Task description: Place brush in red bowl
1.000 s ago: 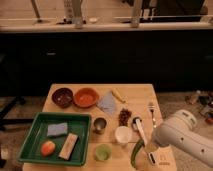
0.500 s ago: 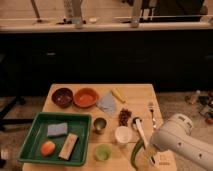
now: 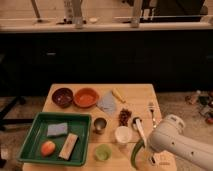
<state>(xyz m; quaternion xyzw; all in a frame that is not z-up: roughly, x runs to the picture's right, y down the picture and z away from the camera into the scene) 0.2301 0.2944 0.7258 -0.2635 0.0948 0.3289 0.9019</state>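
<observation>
Down and to the right of the red bowl [image 3: 86, 97], at the near edge of the tabletop [image 3: 145, 95], your white arm [image 3: 175, 142] has slid a little nearer the bowl's side over the last second. Its end effector [image 3: 151, 159] hangs low at the arm's tip, fingers spread and holding nothing. I read that as an approach, with the pick not yet made.

The green tray [image 3: 82, 135], below-left of the red bowl, is out of your way. The green pepper [image 3: 134, 152] curves farther from the bowl than the brush [image 3: 139, 132], just beside its handle end, so you could nudge it. The brush itself lies flat and unmoved, down-right of the red bowl, with its dark head toward it. A grey cloth [image 3: 106, 103], a white cup [image 3: 123, 134] and a metal cup [image 3: 100, 125] sit between brush and bowl, so carry over them.
</observation>
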